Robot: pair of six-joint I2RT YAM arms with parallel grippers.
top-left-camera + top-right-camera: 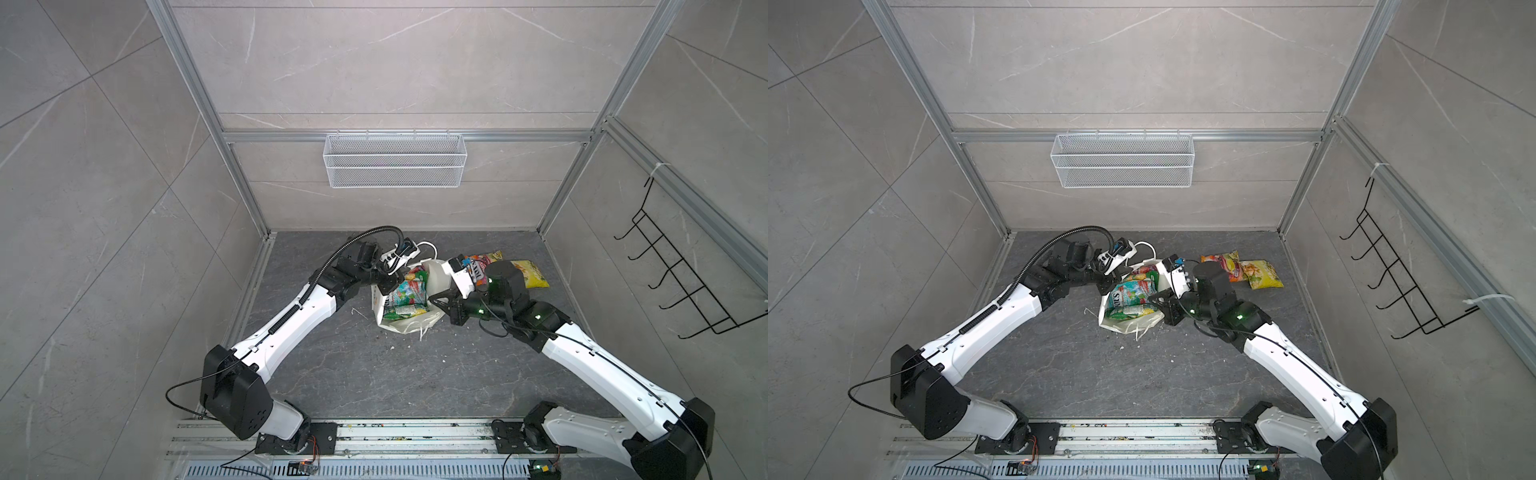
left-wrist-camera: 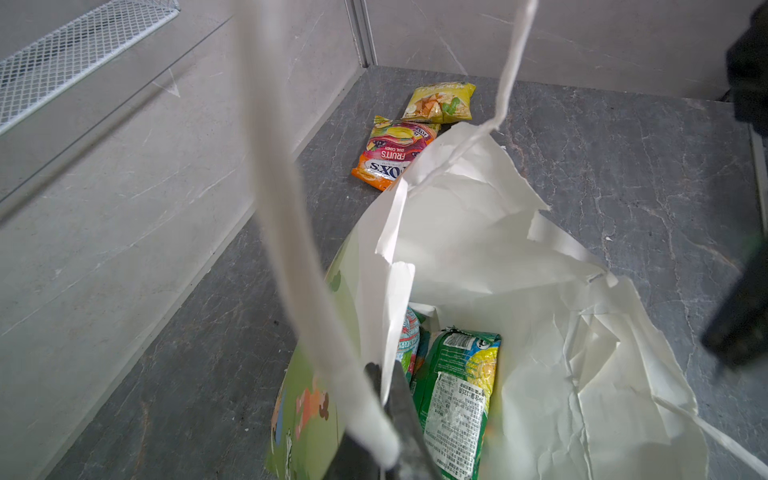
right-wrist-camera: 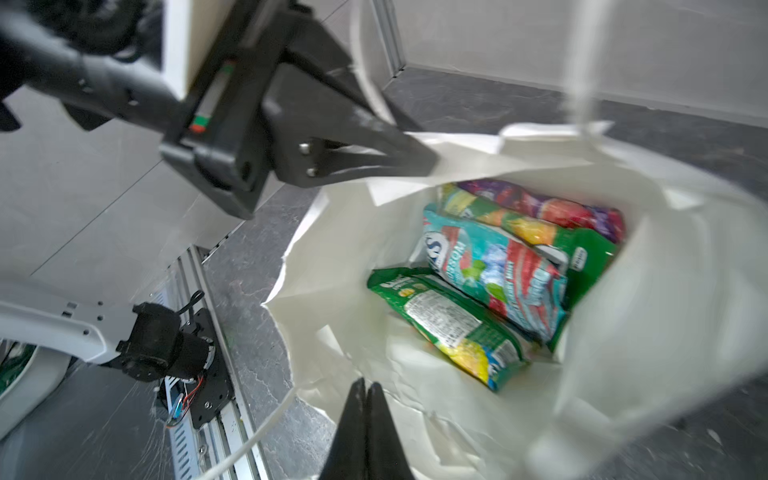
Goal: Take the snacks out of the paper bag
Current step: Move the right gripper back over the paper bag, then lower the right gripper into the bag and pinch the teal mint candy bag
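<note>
The white paper bag point(image 1: 405, 326) point(image 1: 1125, 326) point(image 2: 478, 232) point(image 3: 332, 291) stands open and torn on the dark floor. Inside lie snacks: a teal pouch point(image 1: 409, 289) point(image 3: 494, 270), a green pouch point(image 1: 1129, 311) point(image 2: 457, 395) point(image 3: 449, 328) and a purple one point(image 3: 561, 208). Outside, to the bag's right, lie an orange pouch point(image 1: 1225, 262) point(image 2: 390, 153) and a yellow pouch point(image 1: 532, 274) point(image 2: 442, 102). My left gripper point(image 1: 385, 287) point(image 2: 384, 370) point(image 3: 428, 160) is shut on the bag's left rim. My right gripper point(image 1: 432, 298) point(image 3: 365, 384) is shut and empty near the torn rim opposite.
A white wire mesh basket point(image 1: 395, 160) hangs on the back wall. A black wire hook rack point(image 1: 685, 270) is fixed to the right wall. Metal rails point(image 1: 415, 436) run along the front by the arm bases. One white cord handle point(image 2: 291, 232) loops up past the left wrist.
</note>
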